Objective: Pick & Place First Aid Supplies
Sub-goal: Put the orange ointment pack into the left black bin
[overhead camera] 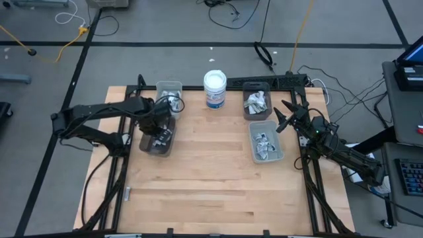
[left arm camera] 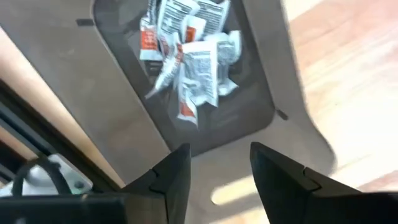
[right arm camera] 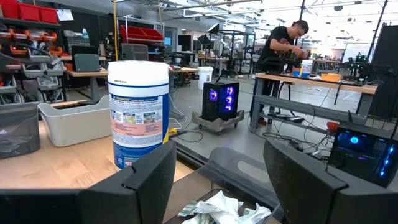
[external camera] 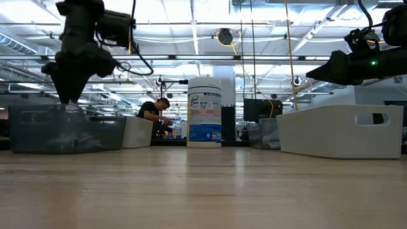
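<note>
Small white packets with dark print and red marks (left arm camera: 186,59) lie in a heap on the floor of a dark grey bin (overhead camera: 151,147) at the table's left. My left gripper (left arm camera: 221,158) hovers above that bin (left arm camera: 118,87), open, fingers pointing down, clear of the packets; the high view shows it there too (overhead camera: 160,129). More crumpled packets fill a grey bin (overhead camera: 256,102) and a pale bin (overhead camera: 266,147) on the right. My right gripper (overhead camera: 282,116) waits open at the table's right edge, beside the bins there.
A white round tub with a blue label (overhead camera: 215,89) stands at the far middle of the table, also in the right wrist view (right arm camera: 138,112). A clear bin (overhead camera: 170,92) sits beyond the dark one. Bare wood (overhead camera: 211,178) spans the middle and near side. A person (right arm camera: 283,56) works far behind.
</note>
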